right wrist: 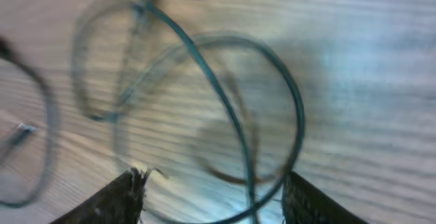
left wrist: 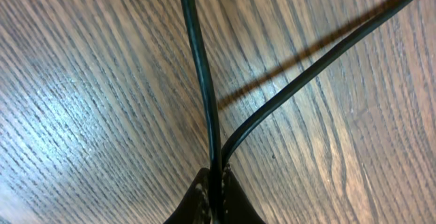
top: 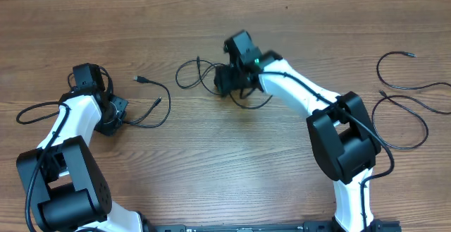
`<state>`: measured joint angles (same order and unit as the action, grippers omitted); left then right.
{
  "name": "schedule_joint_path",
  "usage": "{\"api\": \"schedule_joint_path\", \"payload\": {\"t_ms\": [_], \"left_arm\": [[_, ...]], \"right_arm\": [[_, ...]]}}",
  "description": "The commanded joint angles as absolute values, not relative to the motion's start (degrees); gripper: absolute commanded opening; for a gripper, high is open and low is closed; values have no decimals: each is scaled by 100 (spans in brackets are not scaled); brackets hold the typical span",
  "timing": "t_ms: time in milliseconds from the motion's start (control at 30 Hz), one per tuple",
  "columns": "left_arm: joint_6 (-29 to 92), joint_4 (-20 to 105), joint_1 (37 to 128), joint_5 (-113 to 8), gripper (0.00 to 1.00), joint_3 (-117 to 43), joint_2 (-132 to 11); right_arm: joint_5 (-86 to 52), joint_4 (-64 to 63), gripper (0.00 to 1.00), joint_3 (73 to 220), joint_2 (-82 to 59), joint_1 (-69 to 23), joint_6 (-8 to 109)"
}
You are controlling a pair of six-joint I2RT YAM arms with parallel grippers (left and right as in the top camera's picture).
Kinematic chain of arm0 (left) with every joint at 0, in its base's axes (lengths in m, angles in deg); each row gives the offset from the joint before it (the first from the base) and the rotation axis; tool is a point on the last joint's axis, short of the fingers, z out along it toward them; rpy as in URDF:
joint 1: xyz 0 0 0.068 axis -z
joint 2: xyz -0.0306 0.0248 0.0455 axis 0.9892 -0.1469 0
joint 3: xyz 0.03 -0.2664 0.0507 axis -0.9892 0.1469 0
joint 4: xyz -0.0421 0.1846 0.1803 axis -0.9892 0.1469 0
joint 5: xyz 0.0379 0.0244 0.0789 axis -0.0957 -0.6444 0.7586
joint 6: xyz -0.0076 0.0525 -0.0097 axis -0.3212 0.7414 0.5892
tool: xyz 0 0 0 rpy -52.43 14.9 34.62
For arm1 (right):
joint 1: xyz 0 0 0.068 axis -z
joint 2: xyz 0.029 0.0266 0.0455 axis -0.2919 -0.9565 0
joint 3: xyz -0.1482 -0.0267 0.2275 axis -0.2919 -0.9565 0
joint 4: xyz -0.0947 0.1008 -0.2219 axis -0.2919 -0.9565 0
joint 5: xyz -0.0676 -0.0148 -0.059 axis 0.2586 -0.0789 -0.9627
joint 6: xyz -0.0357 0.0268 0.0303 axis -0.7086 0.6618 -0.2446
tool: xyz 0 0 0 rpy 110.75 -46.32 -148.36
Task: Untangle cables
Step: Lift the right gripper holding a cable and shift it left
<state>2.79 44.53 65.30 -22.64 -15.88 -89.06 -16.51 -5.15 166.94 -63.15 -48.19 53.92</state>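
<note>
Left wrist: my left gripper (left wrist: pixel 214 197) pinches a thin black flexible cord (left wrist: pixel 197 60) tight; my right gripper (right wrist: pixel 214 193) gapes over loops (right wrist: pixel 218 91), and might clamp two strands.

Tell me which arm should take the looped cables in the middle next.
Right. The right gripper hangs open directly over those loops, with a finger on either side. The left gripper is shut on a separate cable, well off to the side.
</note>
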Motion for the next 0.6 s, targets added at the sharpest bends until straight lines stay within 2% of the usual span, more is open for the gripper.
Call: {"api": "schedule_joint_path", "payload": {"t_ms": [0,200,300,567], "left_arm": [[510,4453,6506,-2118,4,-1662,-8930],[506,4437,6506,-2046,5,-1636,-8930],[508,4376,6506,-2199,4,-1636,-8930],[510,4186,6508,-2771,5,-1636,-8930]], "right_arm": [[-1614,-713,64,17450,-6191,-4819,4863],[-1881,-558,63,17544,-6280,-4846,4433],[-1944,-432,58,17536,-6420,-4846,4157],[-1957,467,60,17501,-7139,-4852,3755]]}}
